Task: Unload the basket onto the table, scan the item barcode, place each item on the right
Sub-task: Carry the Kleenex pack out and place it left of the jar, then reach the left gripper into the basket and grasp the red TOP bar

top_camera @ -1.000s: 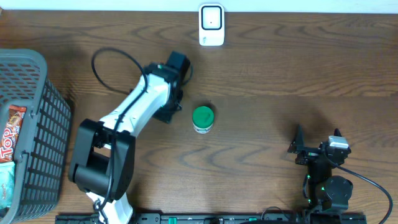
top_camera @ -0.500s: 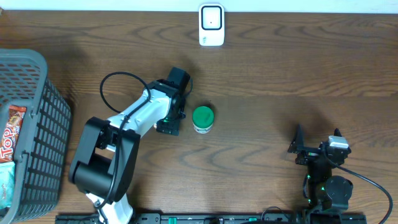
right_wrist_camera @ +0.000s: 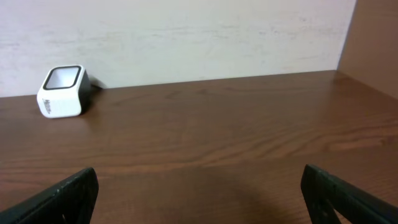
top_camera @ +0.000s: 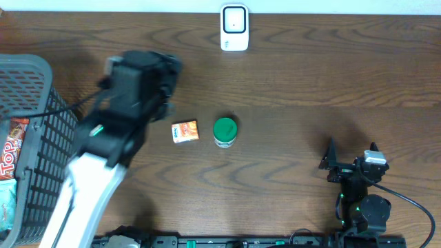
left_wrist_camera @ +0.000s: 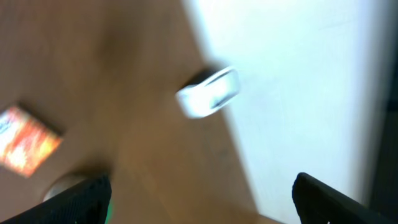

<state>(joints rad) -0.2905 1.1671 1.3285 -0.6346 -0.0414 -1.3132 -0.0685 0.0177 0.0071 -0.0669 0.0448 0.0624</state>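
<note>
A small orange box point(top_camera: 185, 131) lies flat on the wooden table, just left of a green-lidded jar point(top_camera: 224, 131). The white barcode scanner point(top_camera: 234, 27) stands at the table's far edge. My left arm point(top_camera: 131, 96) is raised high above the table, left of the box. In the blurred left wrist view my left gripper point(left_wrist_camera: 202, 200) is open and empty, with the scanner point(left_wrist_camera: 208, 93) and the orange box point(left_wrist_camera: 25, 140) below it. My right gripper point(right_wrist_camera: 199, 205) is open and empty at the near right, facing the far wall.
A grey mesh basket point(top_camera: 41, 89) holding snack packets stands at the left edge. A pale wall runs behind the scanner. The right arm's base point(top_camera: 364, 207) sits at the table's front right.
My left gripper has opened and let go of the orange box beside the jar. The left arm has then lifted up and back to the left. The right arm has not moved.
</note>
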